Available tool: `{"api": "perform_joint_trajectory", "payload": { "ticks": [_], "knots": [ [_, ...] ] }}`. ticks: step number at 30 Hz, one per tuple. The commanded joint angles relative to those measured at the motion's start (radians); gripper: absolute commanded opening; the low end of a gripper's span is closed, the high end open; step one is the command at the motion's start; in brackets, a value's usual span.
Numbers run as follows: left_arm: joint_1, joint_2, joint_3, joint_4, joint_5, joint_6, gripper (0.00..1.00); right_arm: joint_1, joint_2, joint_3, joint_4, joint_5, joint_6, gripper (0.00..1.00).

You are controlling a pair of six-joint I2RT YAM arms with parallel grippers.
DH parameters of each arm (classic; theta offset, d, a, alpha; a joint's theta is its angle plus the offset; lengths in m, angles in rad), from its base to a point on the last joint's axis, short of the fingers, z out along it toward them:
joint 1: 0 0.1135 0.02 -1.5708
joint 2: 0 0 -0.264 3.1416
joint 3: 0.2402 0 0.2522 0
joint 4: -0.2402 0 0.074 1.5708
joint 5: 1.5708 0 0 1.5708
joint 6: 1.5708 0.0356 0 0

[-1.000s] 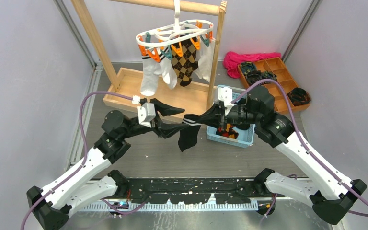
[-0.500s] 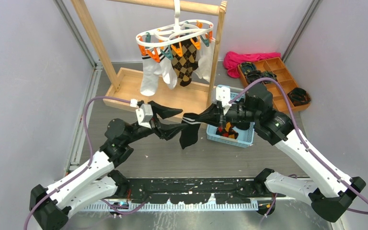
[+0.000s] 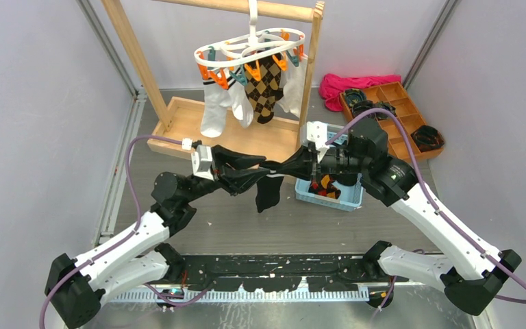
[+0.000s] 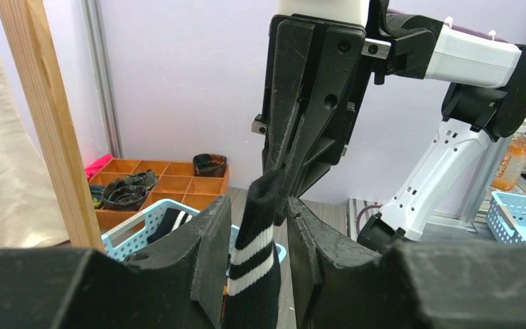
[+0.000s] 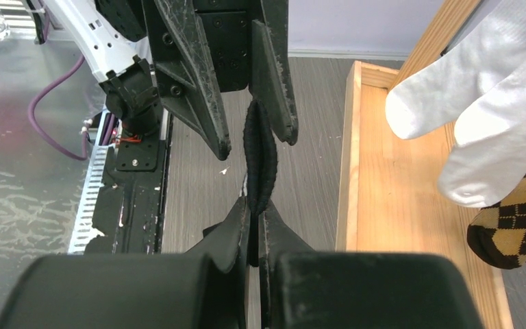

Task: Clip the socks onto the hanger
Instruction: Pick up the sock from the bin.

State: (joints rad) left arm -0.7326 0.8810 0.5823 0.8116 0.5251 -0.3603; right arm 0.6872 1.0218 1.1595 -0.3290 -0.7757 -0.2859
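**Item 1.** Plain black sock (image 3: 268,194) with two thin white stripes (image 4: 250,264) around its cuff.
- It is held in the air above the grey table (image 3: 233,226), between the two arms.
- It is placed just left of the pale blue plastic basket (image 3: 318,201) and nearer than the base tray of the tall wooden rack frame (image 3: 137,62).
- The long axis is set close to vertical, with the cuff uppermost and the toe pointed down toward the table.

**Item 2.** Right gripper (image 3: 282,168).
- Its fingers are pressed together on the top edge of the cuff.
- The black sock is hung from this pinch.

**Item 3.** Left gripper (image 3: 263,171).
- Its jaws are spread and set one on each side of the cuff, at the level of the stripes, just below the right gripper's pinch.
- In the left wrist view a gap is seen between each of its fingers (image 5: 212,103) and the fabric, so the cuff is straddled and not clamped.

**Item 4.** White plastic oval-ring hanger (image 3: 246,48) with orange and teal clips.
- It is hooked over the top bar of the rack frame, farther back than both grippers and well apart from the black sock.
- White socks (image 3: 216,110) and brown-and-black argyle socks (image 3: 264,89) are clipped to it, toes down.

**Item 5.** Orange compartment tray (image 3: 390,96) and pink cloth (image 3: 356,86), both laid at the far right of the table.
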Motion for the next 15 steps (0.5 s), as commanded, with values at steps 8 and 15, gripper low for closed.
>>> {"api": "perform_joint_trajectory", "payload": {
  "ticks": [8,15],
  "knots": [
    [0.008,-0.033,-0.024,0.061,0.012,-0.009,0.35,0.006,0.004,0.054,0.090,-0.004,0.045,0.01],
    [0.014,-0.019,-0.020,0.102,0.018,-0.029,0.22,0.005,0.009,0.054,0.091,-0.007,0.048,0.01]
  ]
}}
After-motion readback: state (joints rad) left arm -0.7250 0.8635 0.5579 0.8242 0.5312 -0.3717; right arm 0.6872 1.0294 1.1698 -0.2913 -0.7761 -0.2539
